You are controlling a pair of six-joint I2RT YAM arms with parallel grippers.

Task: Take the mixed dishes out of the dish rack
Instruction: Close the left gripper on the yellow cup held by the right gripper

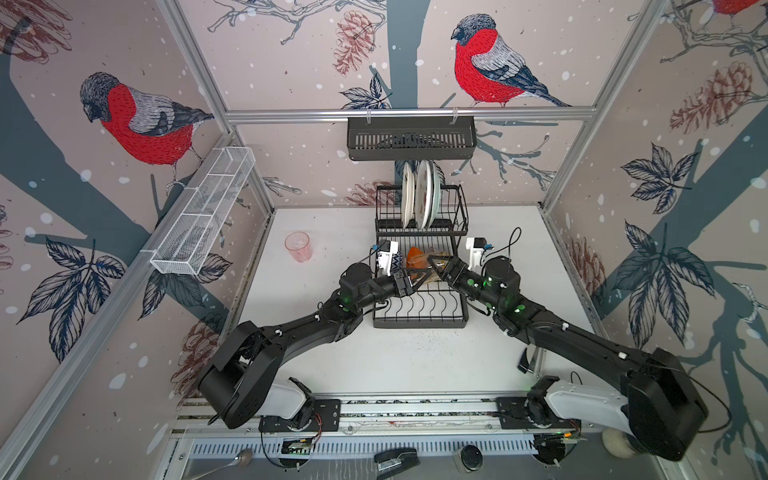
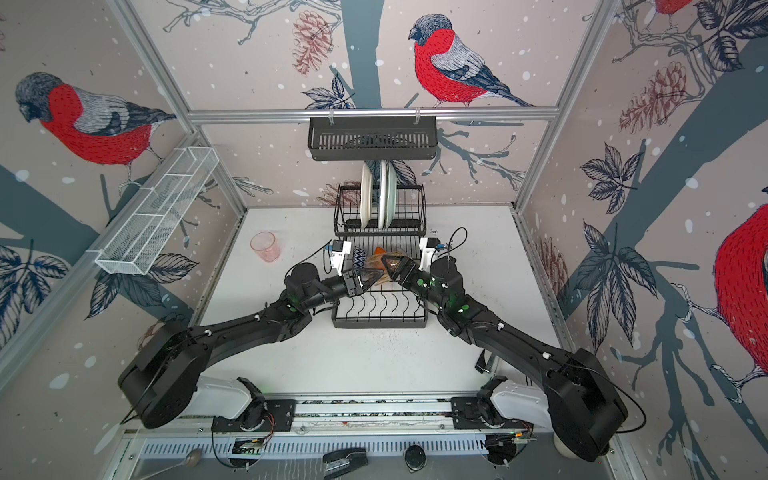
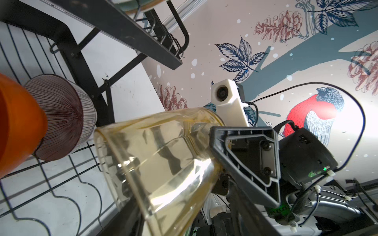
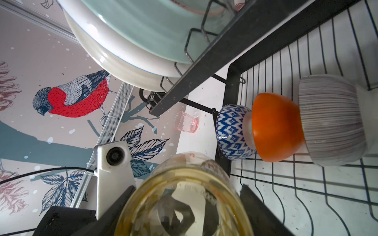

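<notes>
Amber glass tumbler (image 3: 155, 163), clear and yellowish, tipped sideways, pinched by the right gripper (image 1: 436, 264); left gripper (image 1: 411, 279) grip, can't tell.

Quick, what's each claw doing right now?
Left gripper: at the amber glass tumbler; grip cannot be told.
Right gripper: holding that tumbler.

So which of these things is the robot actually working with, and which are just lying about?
Part of the job: dish rack, plates, blue-patterned bowl, orange bowl, ribbed bowl, amber tumbler, pink tumbler already out on the table.

Just lying about: black shelf basket, white mesh tray, stapler, spoon.
</notes>
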